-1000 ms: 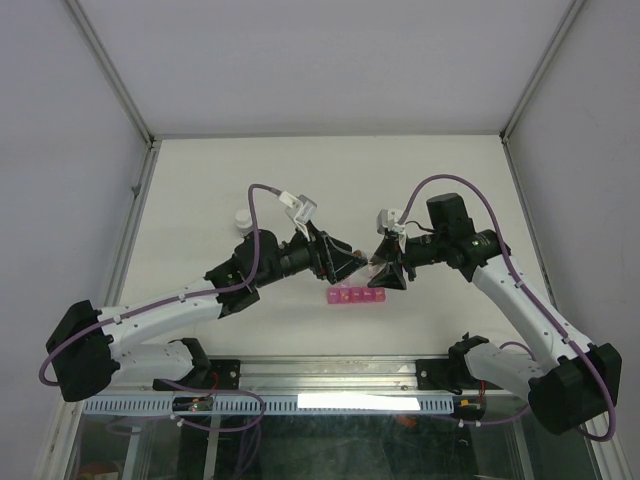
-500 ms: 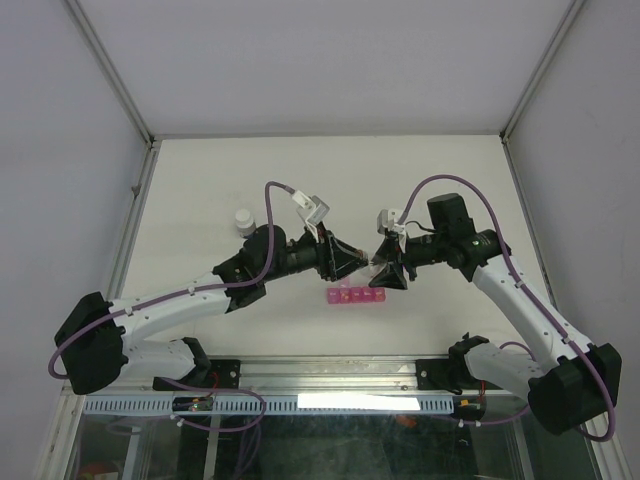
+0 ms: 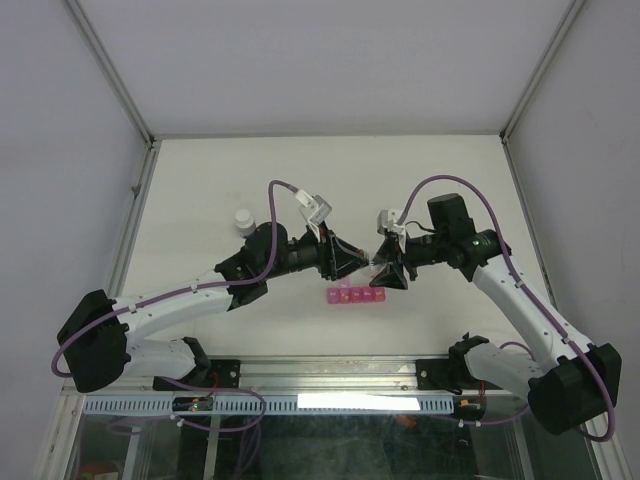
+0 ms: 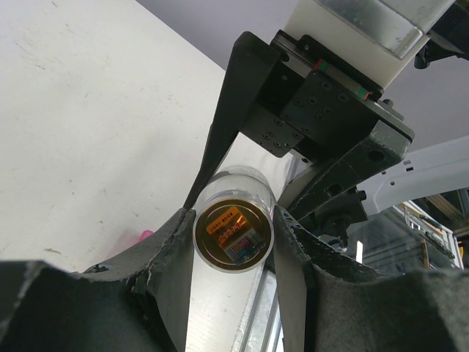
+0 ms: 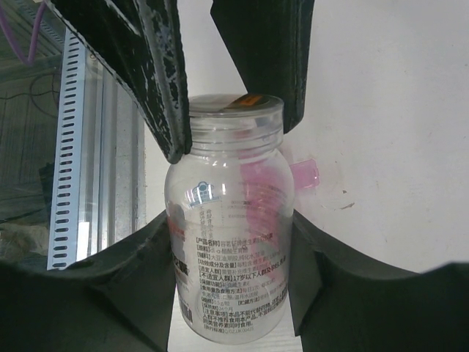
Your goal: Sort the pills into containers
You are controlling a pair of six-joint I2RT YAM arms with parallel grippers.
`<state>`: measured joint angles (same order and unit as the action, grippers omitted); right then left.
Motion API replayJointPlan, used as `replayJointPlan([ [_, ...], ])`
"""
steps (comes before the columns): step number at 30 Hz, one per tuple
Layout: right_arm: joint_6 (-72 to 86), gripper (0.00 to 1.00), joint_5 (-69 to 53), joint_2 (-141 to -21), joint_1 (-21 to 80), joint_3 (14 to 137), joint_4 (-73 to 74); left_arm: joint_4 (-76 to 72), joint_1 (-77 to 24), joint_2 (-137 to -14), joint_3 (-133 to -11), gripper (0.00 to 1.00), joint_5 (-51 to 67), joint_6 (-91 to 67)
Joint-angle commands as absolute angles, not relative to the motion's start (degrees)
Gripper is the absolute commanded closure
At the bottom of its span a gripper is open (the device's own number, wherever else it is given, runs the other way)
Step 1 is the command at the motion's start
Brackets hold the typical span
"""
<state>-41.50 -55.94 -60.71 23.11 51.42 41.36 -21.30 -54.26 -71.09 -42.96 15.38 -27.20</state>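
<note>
Nearest the arm bases, low centre of the top view, the pink pill-organiser strip [image 3: 357, 295] lies flat with its long axis running left to right. Just above it in the frame, the right gripper [image 5: 231, 246] is clamped round the body of the clear pill bottle [image 5: 233, 187], and the left gripper [image 4: 233, 240] pinches its lid end. The strip's right end sits closest to the right gripper, so that looks the nearer arm for pouring.

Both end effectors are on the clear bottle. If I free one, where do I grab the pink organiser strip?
Come from above and close across the short width of the pink organiser strip, near its left end. It lies flat, long axis left-right, so the narrow span probably fits the jaws, and that end looks clearest of the right end effector.
</note>
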Motion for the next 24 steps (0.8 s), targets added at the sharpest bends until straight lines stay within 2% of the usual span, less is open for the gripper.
replayJointPlan([
  [1,-40.46,1.0,-58.54,-60.12,23.12,52.88,38.41,-20.81,-54.76,-71.28,-45.58,0.6,22.24,-24.28],
  [6,-40.51,1.0,-58.55,-60.12,23.13,52.89,38.44,-19.58,-54.71,-71.19,-46.04,0.5,21.95,-24.34],
  [11,-40.51,1.0,-58.54,-60.12,23.12,52.86,38.4,-19.16,-54.58,-71.1,-46.25,0.49,21.93,-24.32],
  [12,-40.47,1.0,-58.54,-60.12,23.12,52.9,38.43,-19.16,-54.64,-71.09,-46.23,0.52,22.04,-24.3],
  [14,-40.48,1.0,-58.53,-60.12,23.13,52.85,38.35,-19.43,-54.58,-71.12,-46.27,0.66,22.0,-24.42],
  [17,-40.51,1.0,-58.49,-60.28,23.12,52.77,38.4,-19.66,-54.45,-70.98,-46.28,0.93,22.03,-24.23],
  [18,-40.52,1.0,-58.53,-60.37,23.12,52.84,38.44,-19.77,-54.34,-70.87,-46.12,0.99,21.79,-24.07],
  [19,-40.47,0.9,-58.45,-60.5,23.15,52.82,38.41,-19.96,-54.13,-70.63,-45.9,1.0,21.61,-23.85],
  [20,-40.2,0.73,-58.26,-60.55,23.14,52.75,38.22,-20.22,-53.9,-70.39,-45.62,1.0,21.47,-23.81],
  [22,-38.91,0.33,-57.77,-60.44,23.13,52.38,37.35,-20.56,-53.23,-69.86,-44.88,1.0,21.2,-23.86],
  [24,-37.45,0.03,-57.2,-60.23,23.09,52.14,36.02,-20.73,-52.41,-69.39,-43.77,1.0,20.48,-24.07],
])
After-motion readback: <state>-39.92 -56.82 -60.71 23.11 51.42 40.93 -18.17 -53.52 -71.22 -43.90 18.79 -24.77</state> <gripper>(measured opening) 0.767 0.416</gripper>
